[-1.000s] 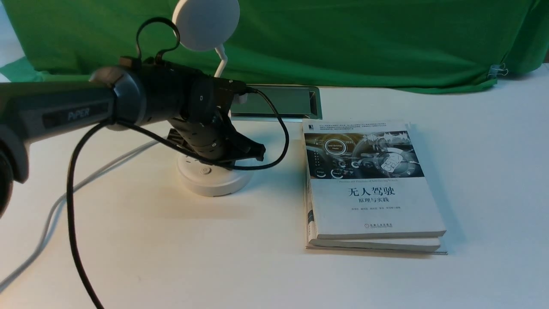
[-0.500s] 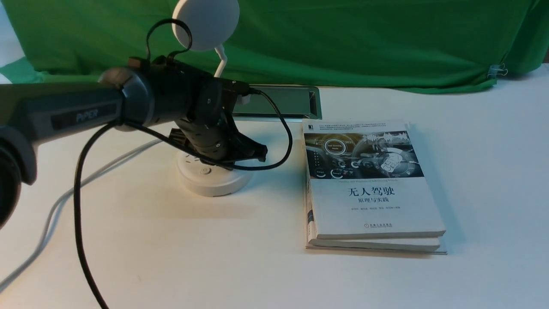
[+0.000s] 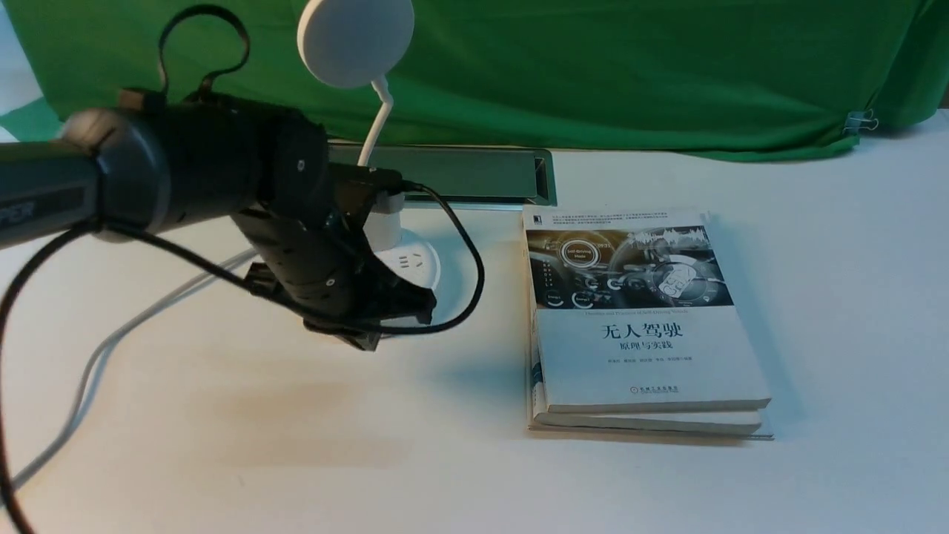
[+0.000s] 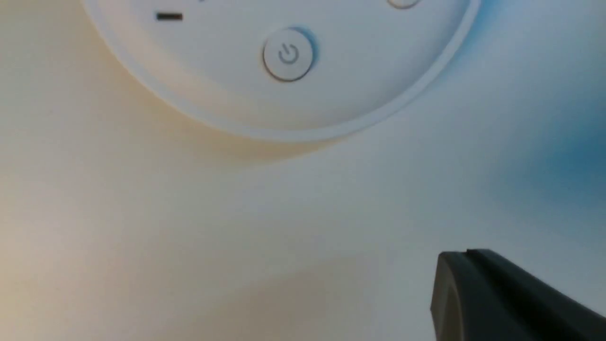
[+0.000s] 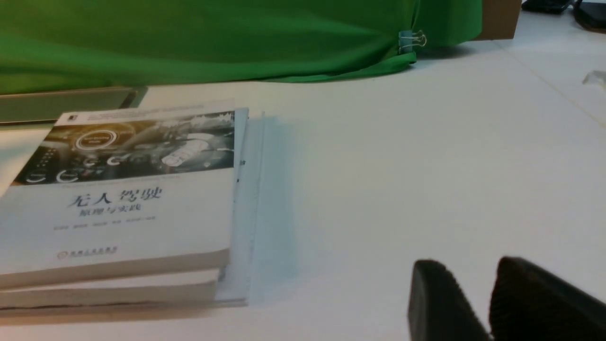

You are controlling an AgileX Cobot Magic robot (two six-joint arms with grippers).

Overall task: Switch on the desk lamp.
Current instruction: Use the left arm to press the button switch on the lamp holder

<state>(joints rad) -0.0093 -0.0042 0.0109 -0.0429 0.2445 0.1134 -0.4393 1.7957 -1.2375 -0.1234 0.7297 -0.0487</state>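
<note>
The white desk lamp stands at the table's back left: round disc head (image 3: 356, 41), thin bent neck (image 3: 374, 122), round base (image 3: 415, 263) with a socket on top. Whether the head is lit cannot be told. My left gripper (image 3: 367, 335) hangs low over the table just in front of the base and hides its near part. In the left wrist view the base (image 4: 213, 80) shows its power button (image 4: 288, 54), and the left gripper (image 4: 454, 259) is shut on nothing, short of the base's rim. My right gripper (image 5: 466, 267) is open over bare table.
Two stacked books (image 3: 637, 326) lie right of the lamp, also seen as the books (image 5: 118, 189) in the right wrist view. A metal slot (image 3: 474, 174) sits in the table behind. Green cloth (image 3: 593, 74) covers the back. A white cable (image 3: 111, 341) trails left.
My left arm has drawn back from over the lamp's base towards me and to the left, and risen a little. The base's top with its socket now shows.
</note>
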